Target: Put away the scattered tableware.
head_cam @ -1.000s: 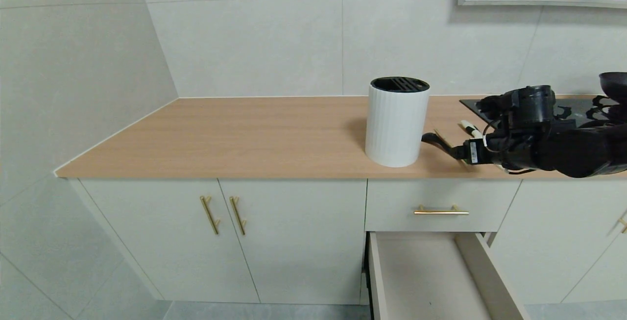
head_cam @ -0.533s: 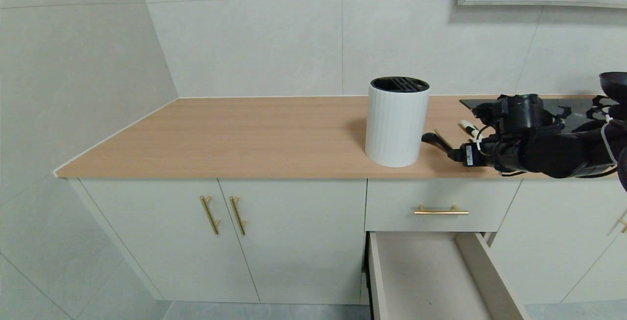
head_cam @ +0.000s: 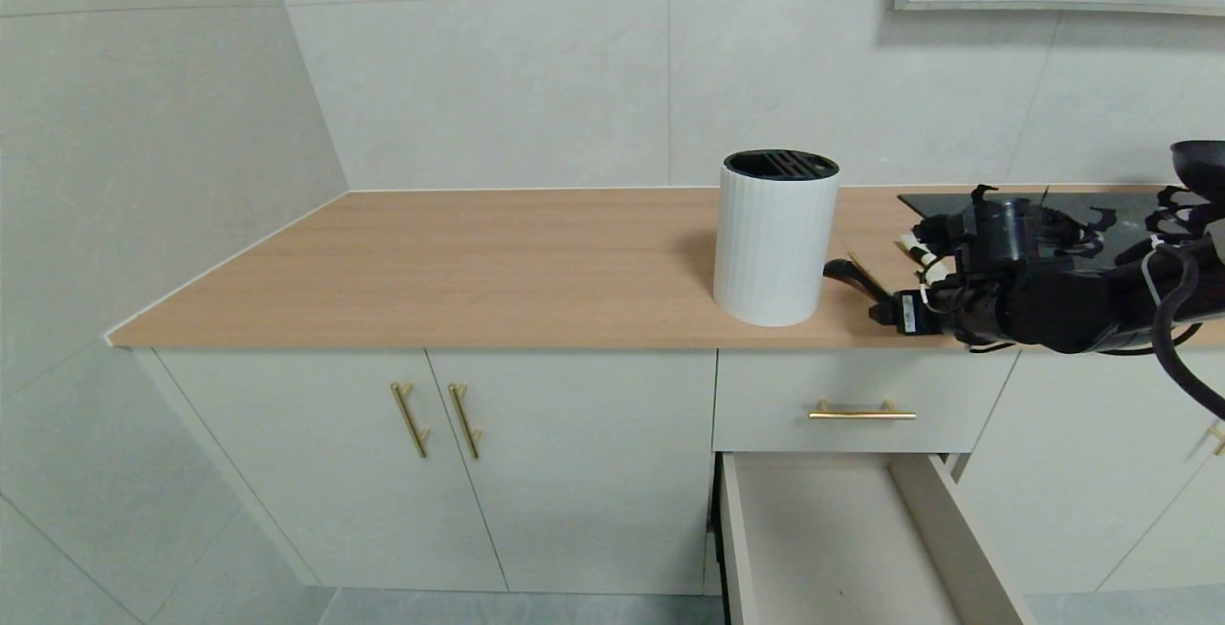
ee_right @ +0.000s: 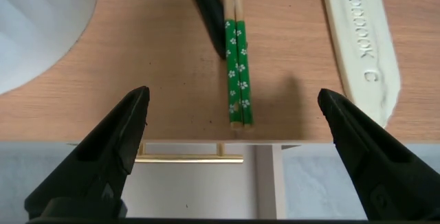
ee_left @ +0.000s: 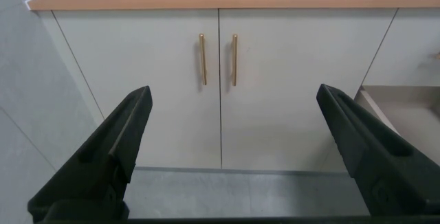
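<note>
Apparently clear of the chopsticks (ee_right: pixel 238 80), the right tool (ee_right: pixel 232 95) hangs wide apart, empty.

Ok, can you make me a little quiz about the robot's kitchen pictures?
1. True or false: the right gripper is shut on the chopsticks.
2. The lower drawer under the countertop is: A) pulled open, B) pushed shut, C) full of plates.
3. Fill in: the chopsticks' flowered ends are coloured ____.

Key: 1 false, it is open and the chopsticks lie on the countertop; 2 A; 3 green.
</note>
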Robot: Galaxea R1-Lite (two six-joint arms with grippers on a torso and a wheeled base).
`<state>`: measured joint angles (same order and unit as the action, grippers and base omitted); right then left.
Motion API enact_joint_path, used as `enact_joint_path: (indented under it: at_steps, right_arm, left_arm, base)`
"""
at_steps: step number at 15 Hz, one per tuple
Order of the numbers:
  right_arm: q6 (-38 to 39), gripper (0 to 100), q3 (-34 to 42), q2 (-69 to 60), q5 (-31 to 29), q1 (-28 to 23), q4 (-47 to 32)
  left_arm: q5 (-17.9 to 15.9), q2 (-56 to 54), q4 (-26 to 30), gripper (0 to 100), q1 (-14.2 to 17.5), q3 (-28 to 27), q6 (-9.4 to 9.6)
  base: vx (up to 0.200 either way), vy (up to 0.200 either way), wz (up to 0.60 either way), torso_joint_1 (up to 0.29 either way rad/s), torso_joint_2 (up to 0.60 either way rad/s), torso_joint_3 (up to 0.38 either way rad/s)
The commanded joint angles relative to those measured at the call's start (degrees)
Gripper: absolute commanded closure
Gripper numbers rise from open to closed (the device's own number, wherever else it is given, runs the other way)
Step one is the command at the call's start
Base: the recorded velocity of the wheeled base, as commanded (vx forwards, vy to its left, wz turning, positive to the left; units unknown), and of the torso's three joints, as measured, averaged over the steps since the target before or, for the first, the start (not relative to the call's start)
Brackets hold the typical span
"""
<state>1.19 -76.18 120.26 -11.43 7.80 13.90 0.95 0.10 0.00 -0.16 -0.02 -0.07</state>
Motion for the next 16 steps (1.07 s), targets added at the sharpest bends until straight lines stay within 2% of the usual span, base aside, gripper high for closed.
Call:
enact_joint_path:
  at_steps: [1,2,3,12,16]
  right_arm:
    - [0.2,0,-0.5,0.6,-0.1,0.0,-0.1]
    - [0.3,0,-0.5,0.6,-0.1,0.0,-0.1]
    - [0.3,100,-0.5,0.9,-0.1,0.0,-0.1]
    - [1.7,100,-1.7,1.4,-0.8,-0.4,-0.2]
    - [2.0,100,-0.1,-4.2,-0.9,-0.4,-1.2]
  left_arm:
    - [0.0,0.1,0.0,0,0.0,0.0,-0.01]
    - [0.0,0.1,0.0,0,0.0,0.0,-0.01]
    - [0.0,0.1,0.0,0,0.0,0.0,-0.01]
    - [0.0,0.1,0.0,0,0.0,0.0,-0.01]
    - [0.0,0.1,0.0,0,0.0,0.0,-0.01]
  base:
    - [0.000,0.000,0.00,0.000,0.00,0.000]
    - [0.000,0.000,0.00,0.000,0.00,0.000]
    - [0.000,0.000,0.00,0.000,0.00,0.000]
    - [0.000,0.000,0.00,0.000,0.00,0.000]
    - [0.000,0.000,0.00,0.000,0.00,0.000]
